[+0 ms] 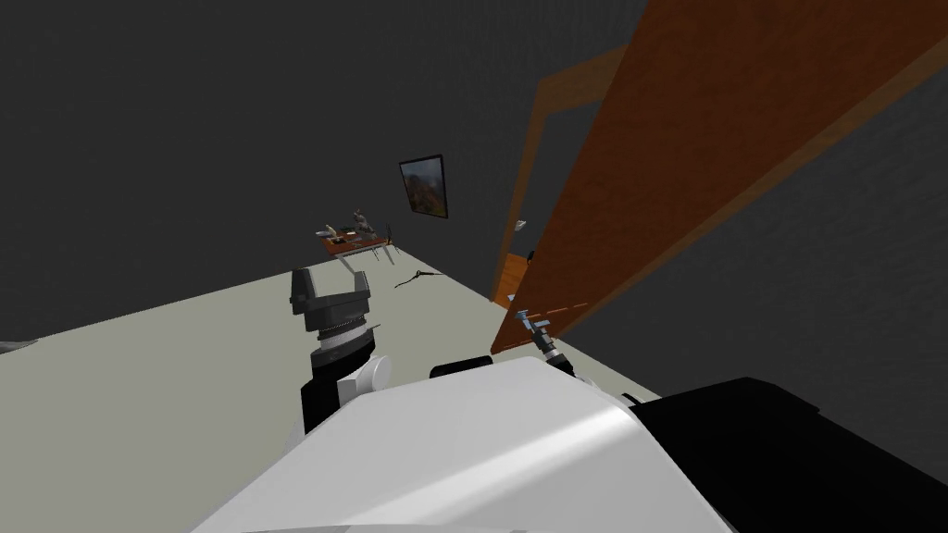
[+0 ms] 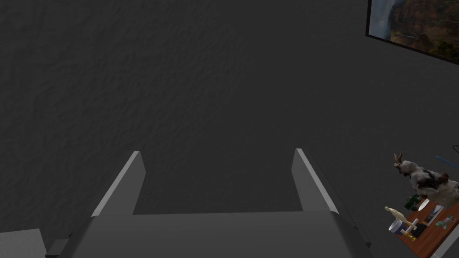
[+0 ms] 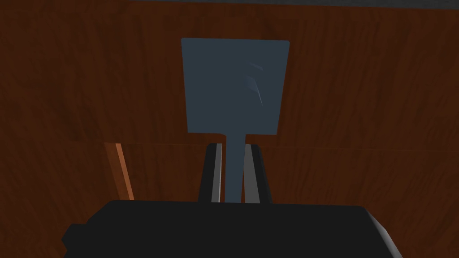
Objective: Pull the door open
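The right gripper (image 3: 234, 150) is clenching the stem of the flat blue-grey handle (image 3: 235, 85) on the reddish-brown wooden door (image 1: 704, 139) standing close ahead on the right, so the pulling step seems in hand, calling next for a steady backward arc, while the left gripper (image 2: 217, 154) is hanging released.

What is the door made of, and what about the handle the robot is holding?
The door looks like wood: reddish brown with wavy grain lines, smooth finish. The handle, pinched by the right gripper, is plain blue-grey with faint shiny streaks, so maybe metal, but that's a guess.
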### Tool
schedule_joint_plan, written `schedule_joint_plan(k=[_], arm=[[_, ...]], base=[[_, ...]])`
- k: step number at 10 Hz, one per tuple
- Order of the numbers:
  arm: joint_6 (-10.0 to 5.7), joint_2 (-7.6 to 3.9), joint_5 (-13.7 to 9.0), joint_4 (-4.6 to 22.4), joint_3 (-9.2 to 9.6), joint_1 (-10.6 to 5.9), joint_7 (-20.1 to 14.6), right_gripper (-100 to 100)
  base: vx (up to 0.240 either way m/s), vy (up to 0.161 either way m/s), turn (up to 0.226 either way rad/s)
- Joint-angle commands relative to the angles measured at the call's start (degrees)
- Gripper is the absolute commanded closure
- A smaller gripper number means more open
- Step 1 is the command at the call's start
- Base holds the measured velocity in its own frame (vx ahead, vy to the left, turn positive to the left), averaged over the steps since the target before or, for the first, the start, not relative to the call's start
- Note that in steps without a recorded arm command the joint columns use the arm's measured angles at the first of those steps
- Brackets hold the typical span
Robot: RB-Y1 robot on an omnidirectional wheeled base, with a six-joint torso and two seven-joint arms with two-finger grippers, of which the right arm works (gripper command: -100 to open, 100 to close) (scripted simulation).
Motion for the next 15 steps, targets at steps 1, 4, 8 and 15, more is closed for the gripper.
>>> schedule_joint_plan(k=[1,4,8,15], arm=[[-1.59,-0.56,-0.22,1.28,-0.19,0.09,-0.25,100],[-0.54,-0.12,-0.11,1.19,0.57,-0.93,-0.03,100],[0.72,-0.07,-0.27,0.68,1.73,-2.24,0.18,100],[2.93,0.01,-0.54,-0.22,3.74,-4.51,0.52,100]], base=[[-0.126,-0.020,0.141],[-0.124,-0.034,0.077],[-0.201,-0.072,0.095],[-0.190,-0.081,0.093]])
